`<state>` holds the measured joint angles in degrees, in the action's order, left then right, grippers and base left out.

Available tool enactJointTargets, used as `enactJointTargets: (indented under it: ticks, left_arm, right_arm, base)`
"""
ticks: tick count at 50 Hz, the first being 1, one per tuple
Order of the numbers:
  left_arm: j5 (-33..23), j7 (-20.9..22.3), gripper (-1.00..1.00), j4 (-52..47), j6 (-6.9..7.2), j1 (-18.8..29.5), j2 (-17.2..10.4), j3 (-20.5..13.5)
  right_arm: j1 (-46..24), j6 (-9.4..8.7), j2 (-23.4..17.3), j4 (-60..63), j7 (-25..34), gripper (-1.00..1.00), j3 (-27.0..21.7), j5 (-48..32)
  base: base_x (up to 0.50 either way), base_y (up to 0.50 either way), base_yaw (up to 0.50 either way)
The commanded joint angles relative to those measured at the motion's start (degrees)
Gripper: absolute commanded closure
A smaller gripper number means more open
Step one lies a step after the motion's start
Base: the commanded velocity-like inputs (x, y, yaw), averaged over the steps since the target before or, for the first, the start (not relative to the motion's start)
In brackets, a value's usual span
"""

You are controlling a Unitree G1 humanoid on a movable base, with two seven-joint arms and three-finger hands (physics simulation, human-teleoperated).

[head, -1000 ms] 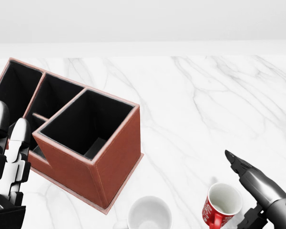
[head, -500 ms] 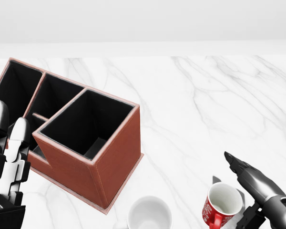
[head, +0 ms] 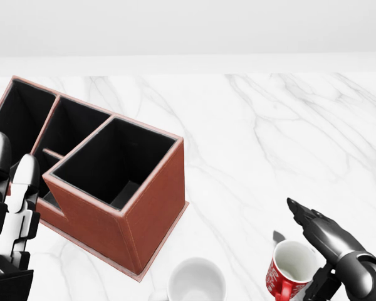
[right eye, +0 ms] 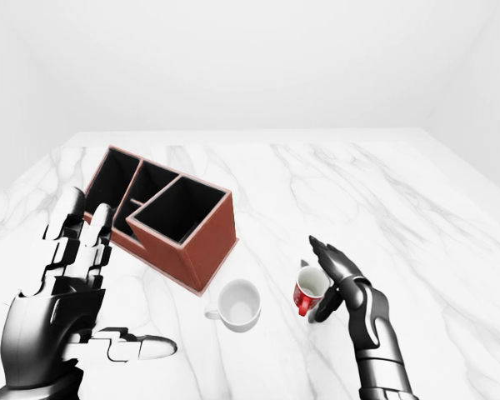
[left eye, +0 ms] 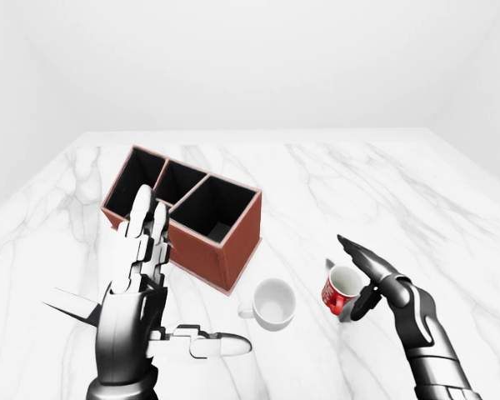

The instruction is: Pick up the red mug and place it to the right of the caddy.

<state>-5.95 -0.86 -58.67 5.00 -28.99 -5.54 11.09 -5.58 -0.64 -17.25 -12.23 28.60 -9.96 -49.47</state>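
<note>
- On the white marble table, spread across most of every view, three things were set out: a caddy, a white mug and a red mug.
- The caddy, a reddish-brown box with black-lined compartments, was placed at the left of the head view. All compartments whose floors could be seen were found empty; the lowest part of the small left one was hidden by the robot's left hand.
- The left hand was raised at the lower left of the left-eye view, palm open, fingers straight and close together, thumb pointed to the right. Nothing was held, and no change from half a second earlier was noted.
- The right hand was shown at the lower right, fingers open and held just to the right of the red mug. Compared with the head view a second earlier, the hand was seen shifted to the left and lower, so that its fingers were brought closer to the mug's right side. Whether the mug was touched could not be told; no closed grip was seen.
- This shift was judged an approach to the grasp: the pickup had not yet been made.
- The white mug was stood upright just below the caddy's right corner, and was seen empty.
- The red mug was stood upright and empty, well apart to the right of the white mug, unmoved, beside the right hand.
</note>
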Motion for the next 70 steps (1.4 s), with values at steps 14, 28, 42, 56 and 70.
enactJointTargets:
  ticks: [14,28,42,56,70]
  left_arm:
    - [0.1,0.3,-1.0,-0.1,0.0,0.0,0.3,-0.3]
    - [0.2,0.1,-1.0,-0.5,0.0,0.2,0.2,-0.3]
    - [-0.2,-0.1,-1.0,-0.3,0.0,0.2,0.0,0.3]
    - [0.1,-0.2,-1.0,-0.3,0.0,-0.2,-0.1,0.2]
    - [0.5,0.7,-1.0,-0.6,0.0,-0.2,0.4,-0.7]
  right_arm:
    - [-0.4,-0.19,1.5,-0.8,-0.9,-1.0,2.3,-2.2]
    - [0.6,-0.57,2.6,0.7,-0.2,1.0,3.3,-2.7]
    - [1.0,-1.0,1.6,3.5,2.4,1.0,1.4,-1.7]
    - [-2.6,-4.36,1.3,16.8,11.4,1.0,-0.8,-2.3]
    - [-10.7,-4.36,2.3,18.5,11.4,1.0,2.6,-4.7]
  base:
    - [0.0,0.0,0.0]
    - [0.0,0.0,0.0]
    - [0.0,0.0,0.0]
    - [0.0,0.0,0.0]
    - [0.0,0.0,0.0]
